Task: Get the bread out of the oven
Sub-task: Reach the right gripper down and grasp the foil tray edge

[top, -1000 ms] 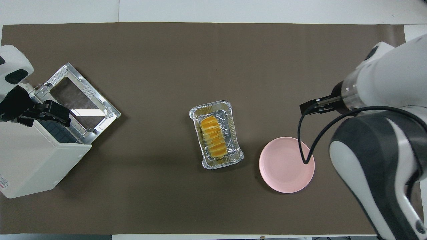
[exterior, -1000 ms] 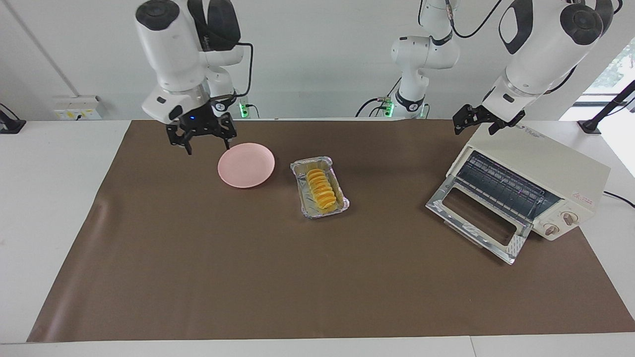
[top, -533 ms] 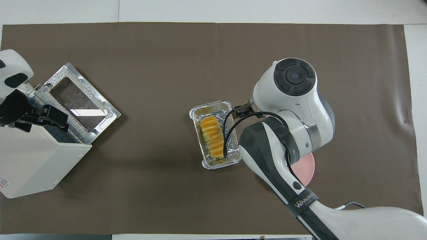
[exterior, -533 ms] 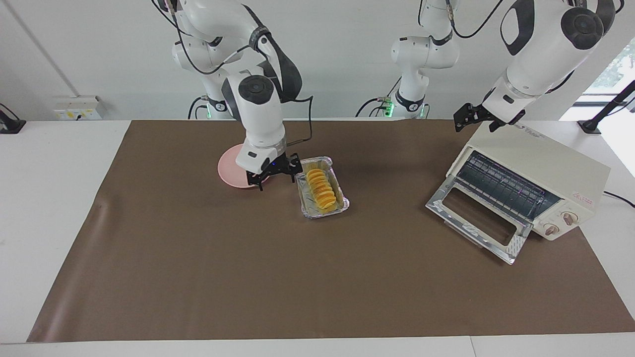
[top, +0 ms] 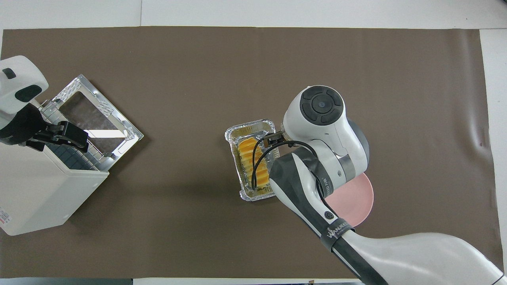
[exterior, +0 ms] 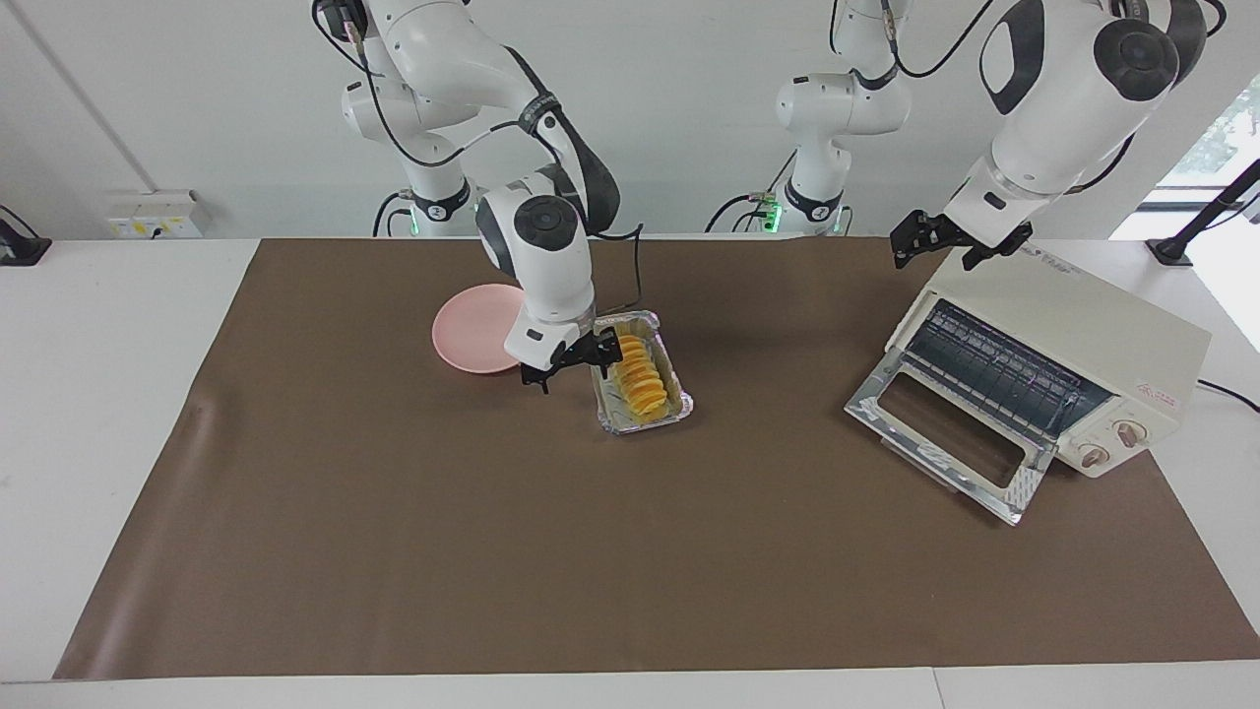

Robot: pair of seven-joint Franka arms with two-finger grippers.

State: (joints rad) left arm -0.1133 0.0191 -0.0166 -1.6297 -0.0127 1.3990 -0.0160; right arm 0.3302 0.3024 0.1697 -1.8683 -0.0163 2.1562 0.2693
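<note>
1. Facing view, oven (exterior: 1073, 340): cream-white toaster oven at the left arm's end of the table (exterior: 591, 551), glass door (exterior: 950, 433) dropped flat on the brown mat, wire rack showing inside, two knobs on the front panel.
2. Bread (exterior: 638, 375): golden-yellow ridged loaf, lying in the foil tray (exterior: 679, 406) near the middle of the table, well apart from the oven.
3. Foil tray: crinkled silver, rectangular, long side running toward and away from the robots; just beside the pink plate, on the side toward the oven.
4. Pink plate (exterior: 471, 330): round, bare, toward the right arm's end of the table, partly covered by the right arm in the overhead view (top: 356, 198).
5. Right gripper (exterior: 571, 366): low over the tray's edge on the plate side, fingers apart, one finger at the tray rim beside the bread, the other outside the tray over the mat; nothing held.
6. Left gripper (exterior: 935, 241): raised over the oven's open front, fingers apart, holding nothing; this arm waits.
</note>
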